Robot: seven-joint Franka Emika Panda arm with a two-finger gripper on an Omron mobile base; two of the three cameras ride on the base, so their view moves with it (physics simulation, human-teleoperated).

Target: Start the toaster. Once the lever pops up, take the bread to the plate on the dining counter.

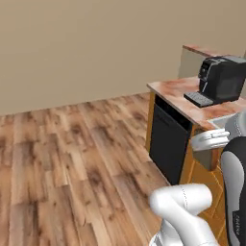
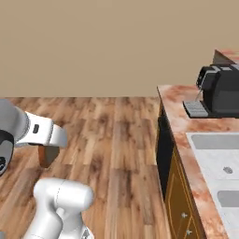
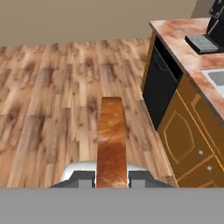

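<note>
My gripper (image 3: 112, 177) is shut on the bread (image 3: 111, 135), a thin brown slice seen edge-on between the two dark fingertips, out over the wooden floor. From the right base camera the gripper (image 2: 48, 147) is at the left, and the bread (image 2: 47, 157) hangs below the white hand. From the left base camera the gripper (image 1: 211, 151) is in front of the cabinet, with the bread (image 1: 211, 161) under it. The toaster and the plate are out of view.
A marbled kitchen counter (image 2: 179, 121) on brown cabinets carries a black coffee machine (image 2: 223, 91) and a sink (image 2: 219, 156). A black appliance front (image 1: 168, 141) sits under its end. Behind the machine is a raised marbled ledge (image 1: 202, 49); I cannot tell whether it is the dining counter. Wooden floor (image 1: 72, 158) lies open to the left.
</note>
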